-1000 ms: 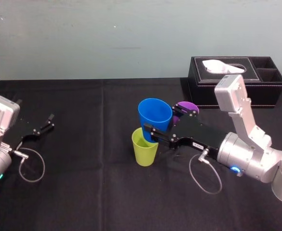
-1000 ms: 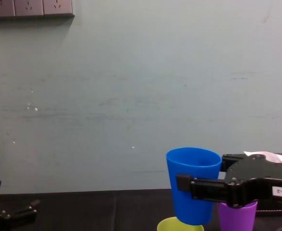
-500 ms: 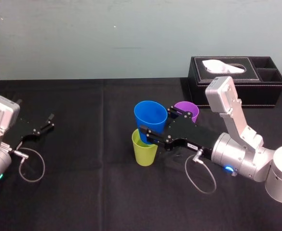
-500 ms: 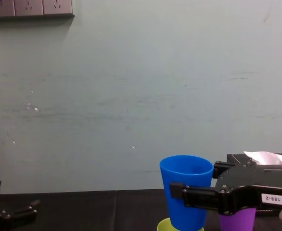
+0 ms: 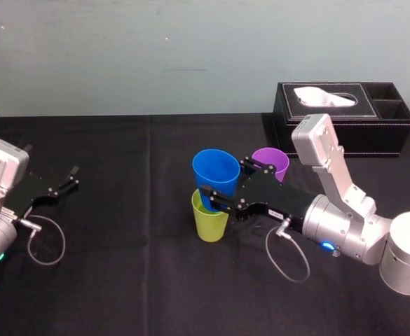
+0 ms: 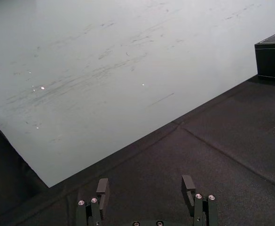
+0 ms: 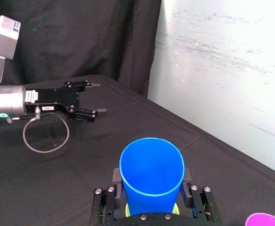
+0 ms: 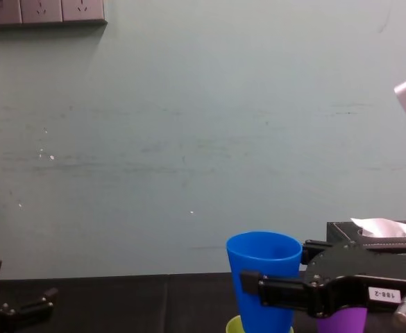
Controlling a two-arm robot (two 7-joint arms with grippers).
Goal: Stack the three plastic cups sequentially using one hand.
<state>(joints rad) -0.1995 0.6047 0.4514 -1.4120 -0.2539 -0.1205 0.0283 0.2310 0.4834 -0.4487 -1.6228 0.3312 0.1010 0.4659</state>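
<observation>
My right gripper [image 5: 227, 180] is shut on the blue cup [image 5: 215, 170], one finger on each side of it [image 7: 151, 175]. The blue cup is held upright, with its base in the mouth of the yellow-green cup [image 5: 210, 221], which stands on the black cloth. In the right wrist view a little of the yellow-green rim [image 7: 176, 207] shows under the blue cup. The purple cup [image 5: 271, 160] stands just behind the gripper's far finger. My left gripper [image 5: 70, 176] rests open at the left side of the table, its fingers [image 6: 102, 187] apart and empty.
A black tissue box [image 5: 345, 115] stands at the back right, behind the purple cup. A cable loop [image 5: 45, 240] lies beside the left arm. The black tablecloth [image 5: 134, 280] is bare at the front and between the two arms.
My right gripper has carried the blue cup down and slightly left, so its base now sits in the yellow-green cup's mouth. The left arm has not moved.
</observation>
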